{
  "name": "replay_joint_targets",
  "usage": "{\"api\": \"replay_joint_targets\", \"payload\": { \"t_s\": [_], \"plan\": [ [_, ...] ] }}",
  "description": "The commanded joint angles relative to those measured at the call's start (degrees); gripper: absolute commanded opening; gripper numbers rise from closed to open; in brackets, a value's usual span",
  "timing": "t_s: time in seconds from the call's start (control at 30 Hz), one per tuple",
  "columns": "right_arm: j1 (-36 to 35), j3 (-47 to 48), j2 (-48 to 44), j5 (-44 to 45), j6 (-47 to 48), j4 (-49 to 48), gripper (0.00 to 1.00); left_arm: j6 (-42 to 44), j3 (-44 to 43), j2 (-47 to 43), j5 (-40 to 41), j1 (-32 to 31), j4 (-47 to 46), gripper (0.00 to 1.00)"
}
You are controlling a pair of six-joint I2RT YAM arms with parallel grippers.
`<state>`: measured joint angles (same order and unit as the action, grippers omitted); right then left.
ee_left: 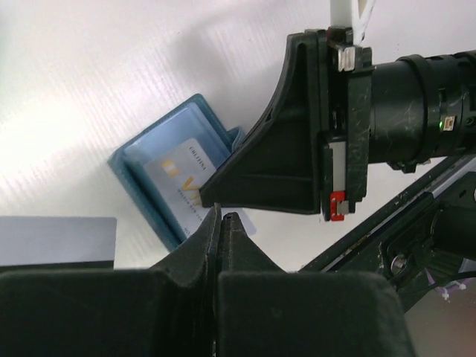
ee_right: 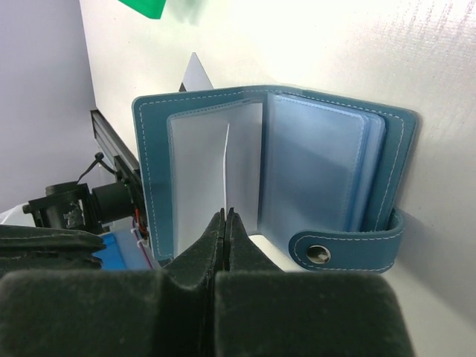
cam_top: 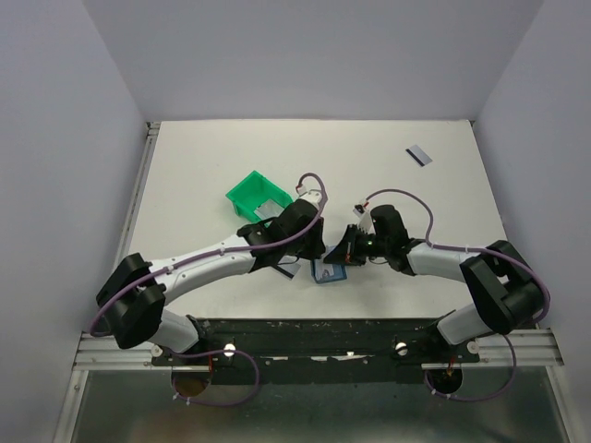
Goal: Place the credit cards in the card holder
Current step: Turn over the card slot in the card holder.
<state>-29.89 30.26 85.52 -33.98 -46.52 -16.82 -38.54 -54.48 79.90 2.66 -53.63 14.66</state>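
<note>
The card holder point(ee_right: 338, 171) stands open, lighter blue sleeves inside, its stud strap point(ee_right: 318, 254) low on the right. My right gripper point(ee_right: 225, 214) is shut on the edge of one clear sleeve point(ee_right: 226, 167). In the left wrist view the card holder point(ee_left: 141, 160) has a printed credit card point(ee_left: 182, 182) partly in a pocket. My left gripper point(ee_left: 223, 216) is shut, its tips in the air above the card holder. A second credit card point(ee_left: 56, 236) with a dark stripe lies left of them. A third credit card point(cam_top: 420, 156) lies far right. Both grippers meet over the card holder point(cam_top: 330, 273).
A green bin point(cam_top: 257, 196) sits just behind the left wrist. The right gripper's black finger point(ee_left: 275, 149) and its camera body fill the upper right of the left wrist view. The arms' base rail point(cam_top: 314, 337) runs along the near edge.
</note>
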Motion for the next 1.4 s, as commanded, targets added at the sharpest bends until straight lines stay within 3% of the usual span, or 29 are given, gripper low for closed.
{"api": "replay_joint_targets", "payload": {
  "t_s": [0.0, 0.17, 0.5, 1.0, 1.37],
  "plan": [
    [0.27, 0.85, 0.27, -1.36, -0.32, -1.73, 0.0, 2.68, -4.49, 5.69, -4.22, 0.01, -2.35, 0.0],
    [0.18, 0.76, -0.26, -1.0, 0.03, -0.94, 0.0, 2.07, -6.78, 10.54, -1.7, 0.01, 2.03, 0.0],
    [0.27, 1.12, -1.58, 1.01, 1.34, 2.05, 0.0, -0.92, 0.6, 8.7, 1.83, 0.01, 2.84, 0.0],
    [0.36, 4.02, -11.07, 15.07, 8.38, 23.31, 0.0, -1.36, 2.45, 10.19, 1.56, 0.01, 1.34, 0.0],
    [0.36, 3.31, -10.98, 17.98, 8.03, 26.4, 0.0, -1.71, 2.18, 14.32, 0.86, 0.01, 0.37, 0.0]
  ]
}}
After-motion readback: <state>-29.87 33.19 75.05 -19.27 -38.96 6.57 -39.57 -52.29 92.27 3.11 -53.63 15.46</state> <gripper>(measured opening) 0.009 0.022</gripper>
